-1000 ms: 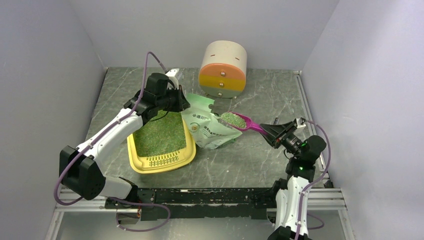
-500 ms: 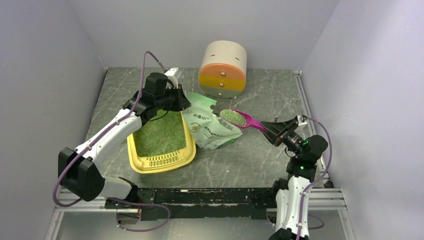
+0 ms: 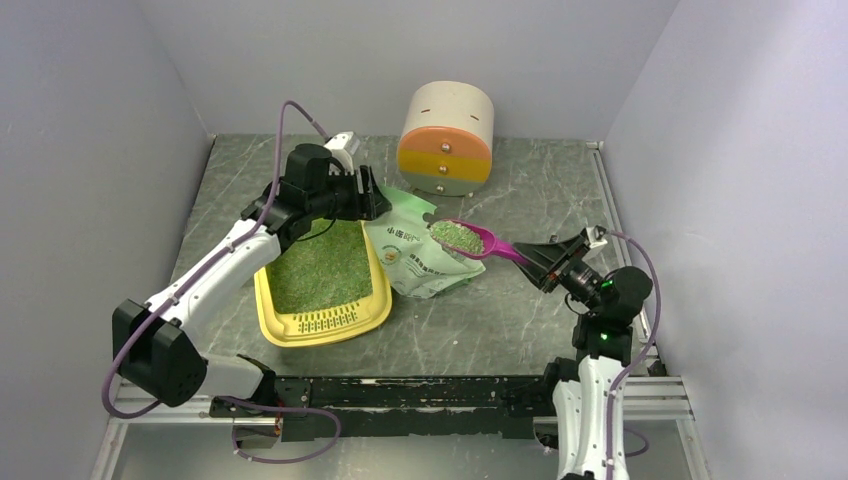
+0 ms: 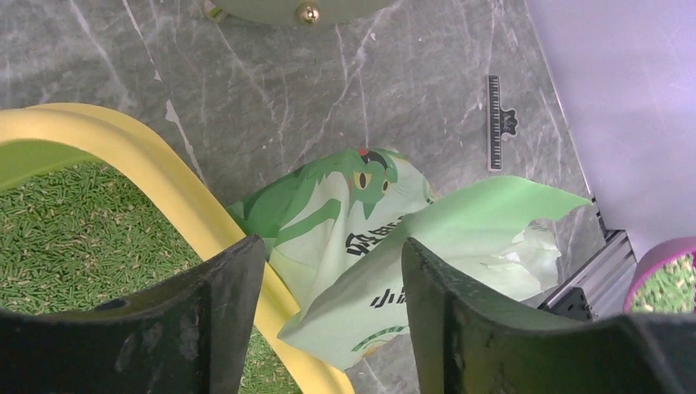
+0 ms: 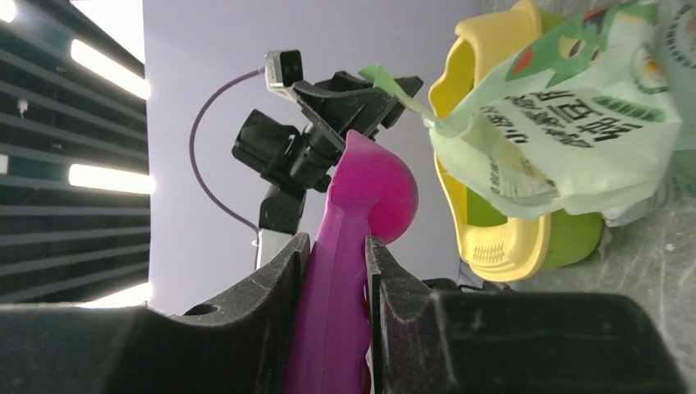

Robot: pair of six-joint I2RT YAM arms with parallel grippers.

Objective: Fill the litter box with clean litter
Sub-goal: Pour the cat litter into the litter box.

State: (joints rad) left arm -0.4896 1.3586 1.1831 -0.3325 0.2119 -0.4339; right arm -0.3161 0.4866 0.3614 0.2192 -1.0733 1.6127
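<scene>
at the near edge a black metal rail [image 3: 400,392] carries both arm bases, on a grey marble-patterned table [image 3: 520,320]. just beyond it, left of centre, lies the litter box [image 3: 372,315], a shallow yellow plastic tray with rounded corners, its slotted grille [image 3: 325,322] at the near end. the clean litter [image 3: 320,262], fine greenish granules, covers its floor behind the grille; the left arm crosses over the tray's left rim and hides part of it.

to the right, the right gripper [image 3: 540,262] is clamped narrow on the flat handle of a magenta plastic scoop [image 3: 490,245]; in the right wrist view a black finger presses on each side of the handle. the scoop's bowl holds a heap of the same granules and hangs over a pale green and white printed bag [image 3: 420,258]. the bag is crumpled, thin and glossy, and lies just beside the tray's right rim, touching it. its mouth cannot be made out.

past the tray's far right corner, the left gripper [image 3: 370,192] hovers above the bag's upper edge. its jaws stand wide apart, and the left wrist view shows only bag and tray rim in the gap. whether a finger touches the bag's flap i cannot tell.

farthest back stands a round drawer cabinet [image 3: 447,140] with a beige top and orange and yellow drawer fronts with small knobs, apart from the bag.
</scene>
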